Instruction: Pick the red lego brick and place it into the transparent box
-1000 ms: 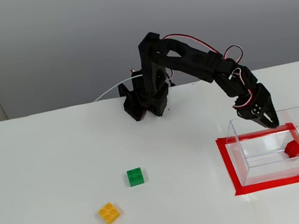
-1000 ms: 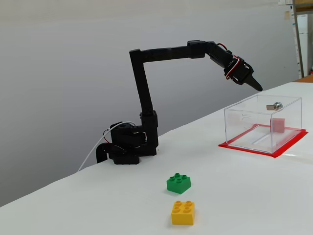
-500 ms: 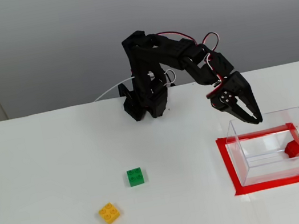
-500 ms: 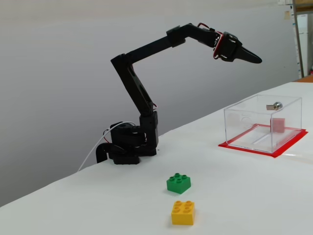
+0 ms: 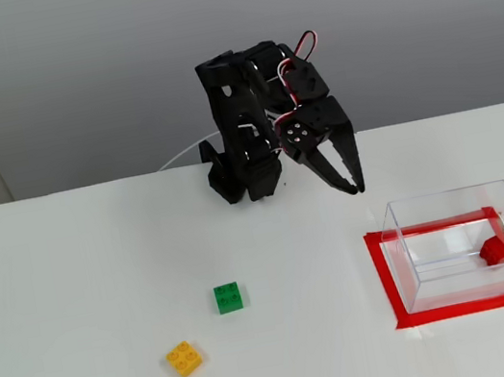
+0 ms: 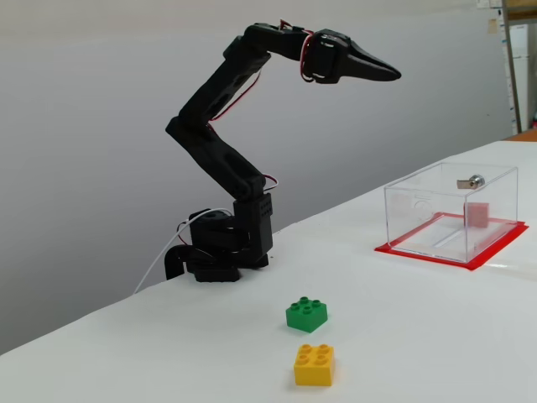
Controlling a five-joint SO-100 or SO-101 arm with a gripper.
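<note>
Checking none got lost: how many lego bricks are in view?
3. The red lego brick lies inside the transparent box; the green brick and the yellow brick sit on the table, left of the box in this fixed view.

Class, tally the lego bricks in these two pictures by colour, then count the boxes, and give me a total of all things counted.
Red lego brick: 1, inside the transparent box
Green brick: 1, on the table
Yellow-orange brick: 1, on the table
Transparent box: 1, standing on a red tape outline
Total: 4 things, 3 bricks and 1 box
</note>
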